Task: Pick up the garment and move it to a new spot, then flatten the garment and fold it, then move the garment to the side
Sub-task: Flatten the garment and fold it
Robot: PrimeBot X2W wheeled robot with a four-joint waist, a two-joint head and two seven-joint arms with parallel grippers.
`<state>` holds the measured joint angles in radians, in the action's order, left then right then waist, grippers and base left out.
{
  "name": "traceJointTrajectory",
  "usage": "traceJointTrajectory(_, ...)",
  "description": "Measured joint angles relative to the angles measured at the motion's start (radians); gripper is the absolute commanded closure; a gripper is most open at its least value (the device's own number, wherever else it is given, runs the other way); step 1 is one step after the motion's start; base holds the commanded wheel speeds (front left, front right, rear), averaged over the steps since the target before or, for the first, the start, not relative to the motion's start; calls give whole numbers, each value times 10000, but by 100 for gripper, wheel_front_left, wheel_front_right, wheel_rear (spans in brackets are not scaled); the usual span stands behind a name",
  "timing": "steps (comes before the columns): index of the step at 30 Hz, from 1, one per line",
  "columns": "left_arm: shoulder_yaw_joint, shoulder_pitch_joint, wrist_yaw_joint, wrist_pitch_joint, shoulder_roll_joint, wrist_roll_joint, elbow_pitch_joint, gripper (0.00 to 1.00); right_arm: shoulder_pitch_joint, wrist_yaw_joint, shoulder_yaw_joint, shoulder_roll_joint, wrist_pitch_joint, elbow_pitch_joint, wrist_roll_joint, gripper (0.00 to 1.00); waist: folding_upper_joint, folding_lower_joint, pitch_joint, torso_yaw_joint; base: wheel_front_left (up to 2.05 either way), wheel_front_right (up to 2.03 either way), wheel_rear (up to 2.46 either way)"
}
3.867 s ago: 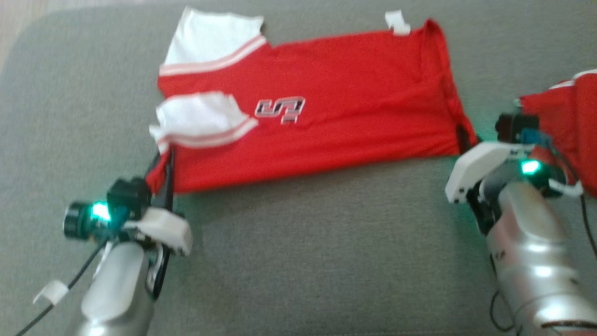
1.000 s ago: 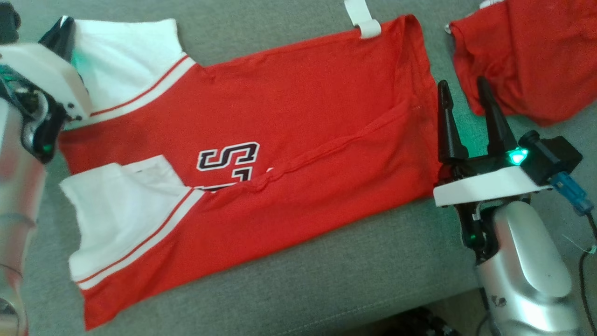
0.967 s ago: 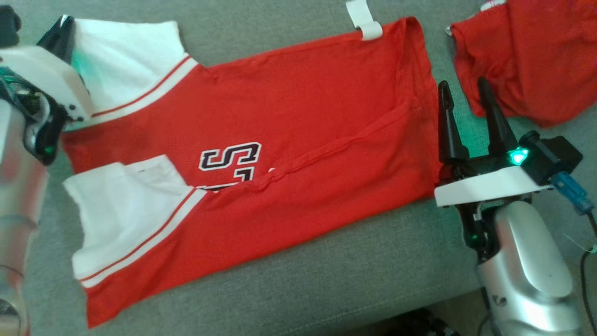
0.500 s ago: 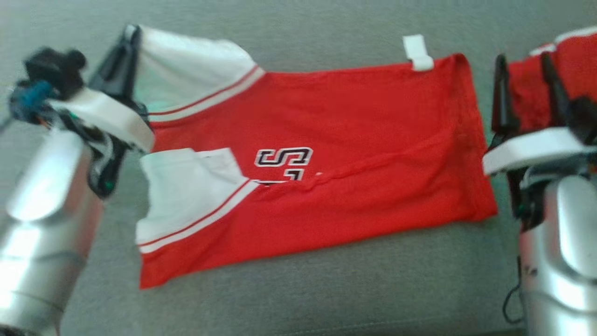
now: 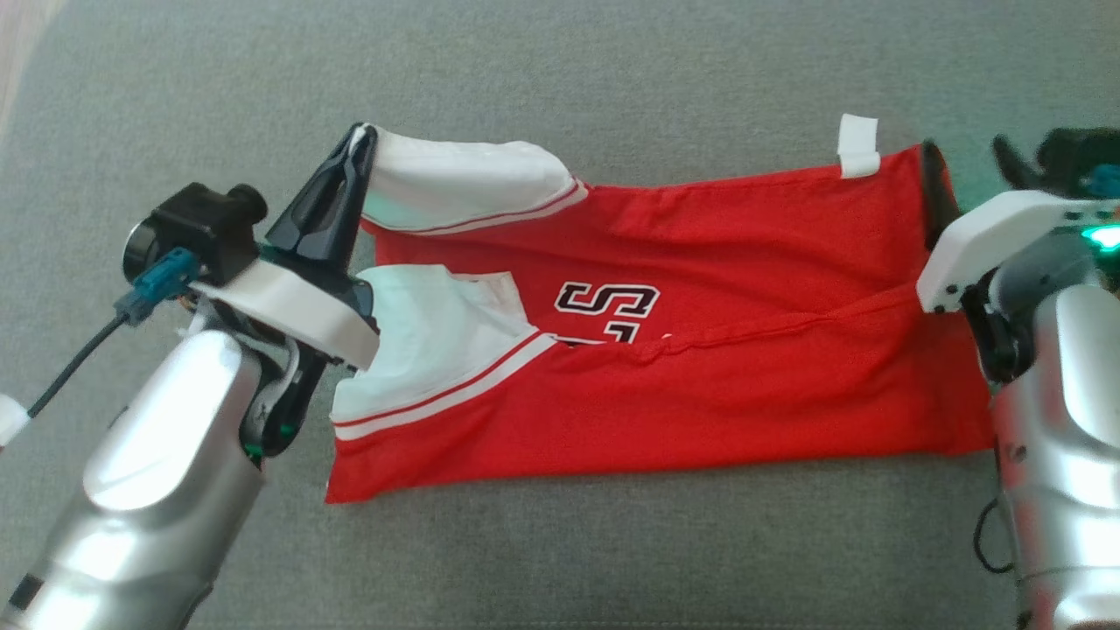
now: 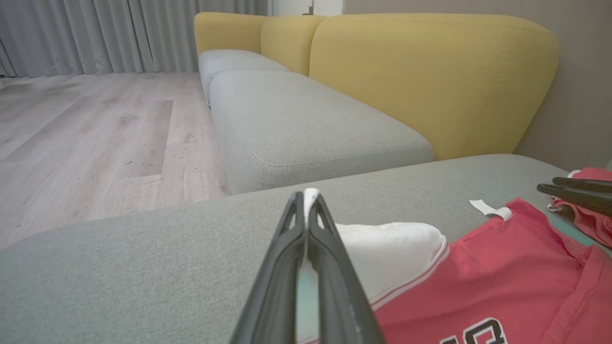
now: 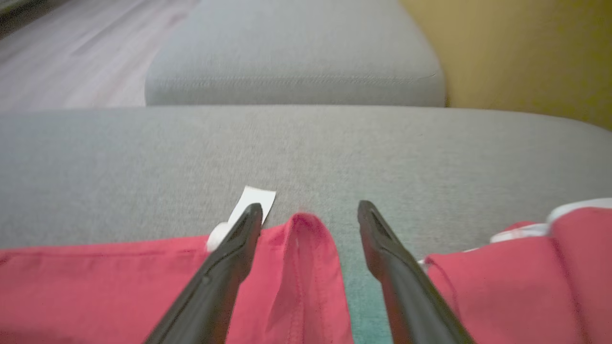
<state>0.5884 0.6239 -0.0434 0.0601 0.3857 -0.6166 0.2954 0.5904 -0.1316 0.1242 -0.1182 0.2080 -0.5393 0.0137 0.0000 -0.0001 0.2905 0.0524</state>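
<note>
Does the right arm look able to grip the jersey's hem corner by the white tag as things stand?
Probably yes: the right gripper stands open, straddling the jersey's raised hem fold beside the white tag; nothing lies between.

Red short-sleeved jersey shirt [image 5: 700,385] with black-and-white lettering [image 5: 608,302] lies folded lengthwise mid grey fabric cushion [image 5: 612,87], sleeves toward the cushion's left edge, hem toward the right. Near white sleeve [image 5: 429,350] lies flat on the body. Far white sleeve [image 5: 464,188] has its tip lifted. White tag [image 5: 857,144] sticks out at the far hem corner.
</note>
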Motion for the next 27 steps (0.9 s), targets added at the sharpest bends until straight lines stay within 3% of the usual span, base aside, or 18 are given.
traceJointTrajectory(12, 245, -94, 188, -426, 65, -2, -840, 100, 1673, 0, -757, -838, -182, -3087, -449, 0, 0, 2, 665, 234, 0, 0, 0)
traceJointTrajectory(13, 245, -77, 190, -426, 63, -2, -842, 100, 1828, 0, -857, -901, -245, -3271, -445, 12, 0, 2, 738, 249, 0, 0, 0)
traceJointTrajectory(14, 245, -44, 205, -428, 61, -2, -842, 100, 1992, 0, -943, -957, -314, -3423, -441, 41, 0, 1, 810, 263, 0, 0, 0)
traceJointTrajectory(15, 247, 12, 228, -441, 61, -2, -840, 100, 2189, 0, -1097, -1034, -366, -3576, -416, 41, 0, 2, 885, 273, 0, 0, 0)
traceJointTrajectory(16, 247, 92, 228, -487, 59, -2, -825, 100, 2384, 0, -1258, -1112, -410, -3718, -391, 88, 0, 3, 955, 281, 0, 0, 0)
traceJointTrajectory(17, 245, 182, 228, -502, 58, -2, -794, 100, 2588, 0, -1398, -1166, -453, -3860, -360, 100, -1, 3, 1017, 285, 0, 0, 0)
traceJointTrajectory(27, -199, 1185, 153, -311, 324, -88, 489, 100, 3757, 0, -2545, -1352, -1588, -4502, 961, 100, 0, 2, 1048, -172, 0, 0, 0)
